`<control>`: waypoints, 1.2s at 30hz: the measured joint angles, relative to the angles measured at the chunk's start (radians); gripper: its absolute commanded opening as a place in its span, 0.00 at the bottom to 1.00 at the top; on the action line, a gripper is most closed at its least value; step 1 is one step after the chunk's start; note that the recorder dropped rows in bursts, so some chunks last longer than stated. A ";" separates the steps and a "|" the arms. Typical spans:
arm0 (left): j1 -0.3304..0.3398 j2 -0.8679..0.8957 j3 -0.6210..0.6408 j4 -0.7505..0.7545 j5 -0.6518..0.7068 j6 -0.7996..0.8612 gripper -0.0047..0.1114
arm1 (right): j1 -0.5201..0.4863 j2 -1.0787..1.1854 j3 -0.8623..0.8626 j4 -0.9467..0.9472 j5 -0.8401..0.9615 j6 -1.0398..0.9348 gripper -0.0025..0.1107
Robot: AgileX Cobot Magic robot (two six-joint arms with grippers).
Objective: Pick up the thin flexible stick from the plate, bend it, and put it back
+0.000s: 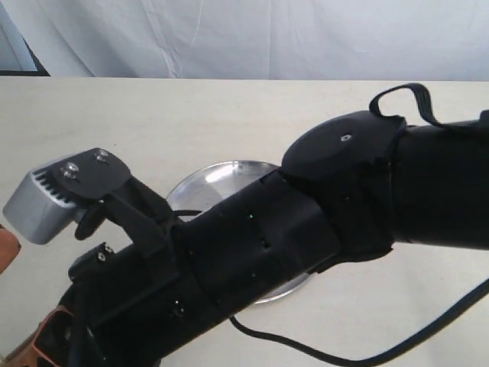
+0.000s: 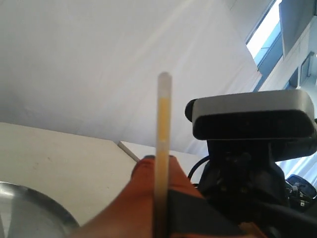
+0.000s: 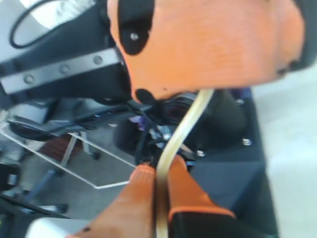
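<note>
The thin flexible stick (image 2: pixel 162 124) is a pale yellow strand standing up from between the orange fingers of my left gripper (image 2: pixel 161 166), which is shut on it. In the right wrist view the stick (image 3: pixel 184 128) curves in a bow from my right gripper (image 3: pixel 161 172), shut on its other end, up to the orange body of the left gripper (image 3: pixel 208 44). The silver plate (image 1: pixel 221 177) lies on the table, mostly hidden under my black right arm (image 1: pixel 306 229); its rim (image 2: pixel 29 208) shows low in the left wrist view. Only a short piece of the stick shows at the lower left edge of the exterior view.
The right arm's silver wrist camera (image 1: pixel 46 205) sits at the left of the exterior view and close beside the stick (image 2: pixel 252 116). A black cable (image 1: pixel 344 353) trails over the cream table (image 1: pixel 153 122). White cloth (image 1: pixel 267 34) hangs behind.
</note>
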 measured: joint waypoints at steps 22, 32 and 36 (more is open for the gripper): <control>0.000 0.001 0.029 -0.222 0.027 0.024 0.04 | 0.007 0.091 -0.024 0.049 -0.133 0.023 0.02; 0.000 0.002 0.031 -0.212 0.028 0.094 0.04 | 0.008 0.095 -0.026 0.044 -0.102 0.023 0.02; 0.000 0.002 0.031 -0.178 0.035 0.107 0.10 | 0.008 0.079 -0.026 -0.006 -0.113 0.025 0.02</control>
